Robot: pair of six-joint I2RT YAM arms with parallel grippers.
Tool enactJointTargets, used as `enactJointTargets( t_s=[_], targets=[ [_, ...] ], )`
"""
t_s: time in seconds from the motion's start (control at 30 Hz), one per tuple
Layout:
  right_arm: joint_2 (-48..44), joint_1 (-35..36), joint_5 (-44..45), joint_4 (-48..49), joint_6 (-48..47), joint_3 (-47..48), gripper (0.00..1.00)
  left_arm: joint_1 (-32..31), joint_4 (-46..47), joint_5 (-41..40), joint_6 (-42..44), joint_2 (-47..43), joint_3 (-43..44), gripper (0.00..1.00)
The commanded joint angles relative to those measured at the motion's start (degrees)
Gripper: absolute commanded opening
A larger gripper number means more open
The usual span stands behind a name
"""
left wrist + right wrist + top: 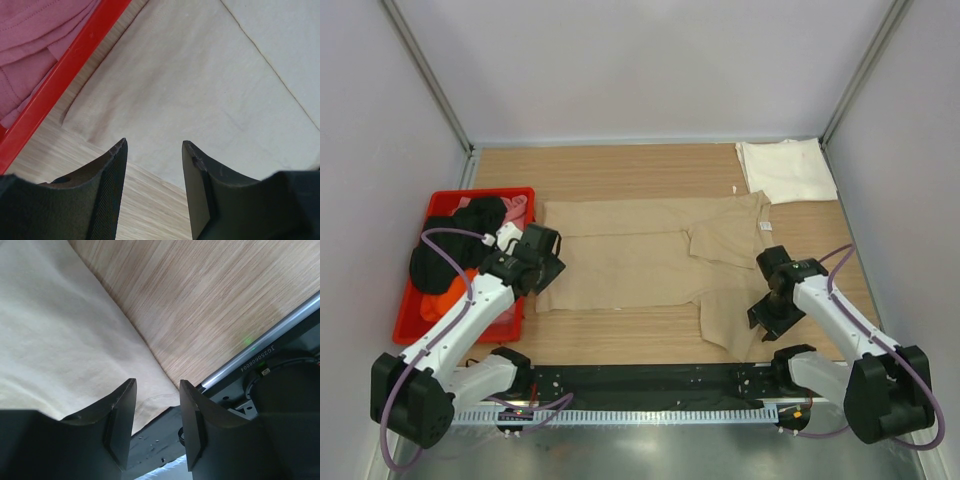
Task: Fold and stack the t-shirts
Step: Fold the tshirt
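Wooden table (620, 170) | top only: cream t-shirt (787, 170) | left wrist: pink t-shirt (30, 40)

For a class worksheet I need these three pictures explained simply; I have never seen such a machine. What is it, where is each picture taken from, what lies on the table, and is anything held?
These are two robot arms fixed at the near edge of a wooden table, each ending in a two-finger gripper. The wide picture looks down from above and behind. The other two come from cameras on the wrists, so the dark prongs at the bottom are each gripper's own. A tan t-shirt lies spread in the middle. A cream-white t-shirt lies folded in the far right corner. A red bin on the left holds more clothes, black, pink and orange. The left gripper and right gripper are both open over the tan t-shirt's edges; neither holds anything.
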Motion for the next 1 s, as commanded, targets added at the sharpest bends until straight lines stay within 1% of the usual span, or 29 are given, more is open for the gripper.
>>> enactJointTargets(
  t_s=[0.0, 0.13, 0.27, 0.47, 0.53, 0.57, 0.63, 0.67, 0.7, 0.83, 0.97],
  targets=[
    [-2.3, 0.5, 0.0, -1.4, 3.2, 0.1, 0.45, 0.0, -0.3, -2.1, -0.9, -0.8, 1.5, 0.49],
    [-1.0, 0.8, -1.1, 0.1, 3.5, -0.3, 0.44, 0.0, 0.4, -1.7, -0.9, -0.4, 1.5, 0.49],
    [0.6, 1.3, -4.2, 5.0, 4.4, -4.0, 0.43, 0.0, 0.4, -2.0, -1.3, 0.1, 1.5, 0.49],
    [3.1, 2.5, -2.9, 8.0, 5.1, -6.1, 0.41, 0.0, 0.0, -3.0, -1.3, 1.6, 2.1, 0.49],
    [3.3, 2.8, -2.1, 8.3, 5.5, -6.1, 0.36, 0.0, -0.2, -3.2, -1.2, 2.0, 2.2, 0.49],
    [3.3, 2.8, -1.9, 8.3, 5.8, -5.9, 0.28, 0.0, -0.3, -3.4, -1.3, 2.1, 2.2, 0.49],
    [2.6, 3.0, -0.7, 8.3, 6.3, -5.5, 0.17, 0.0, -0.7, -4.1, -1.7, 2.3, 2.2, 0.49],
    [2.4, 3.0, -0.4, 8.1, 6.4, -5.5, 0.03, 0.0, -0.9, -4.4, -1.9, 2.5, 2.3, 0.48],
    [1.4, 3.0, 0.7, 7.4, 6.2, -4.7, 0.01, 0.0, -1.4, -5.1, -2.2, 2.5, 2.5, 0.48],
    [-2.1, 3.1, 3.8, 3.9, 6.3, -1.2, 0.01, 0.0, -3.9, -6.5, -3.6, 3.8, 4.2, 0.46],
    [-4.1, 3.0, 7.7, 0.7, 6.0, 2.7, 0.01, 0.0, -5.0, -3.8, -7.4, 4.5, 4.8, 0.46]
  ],
)
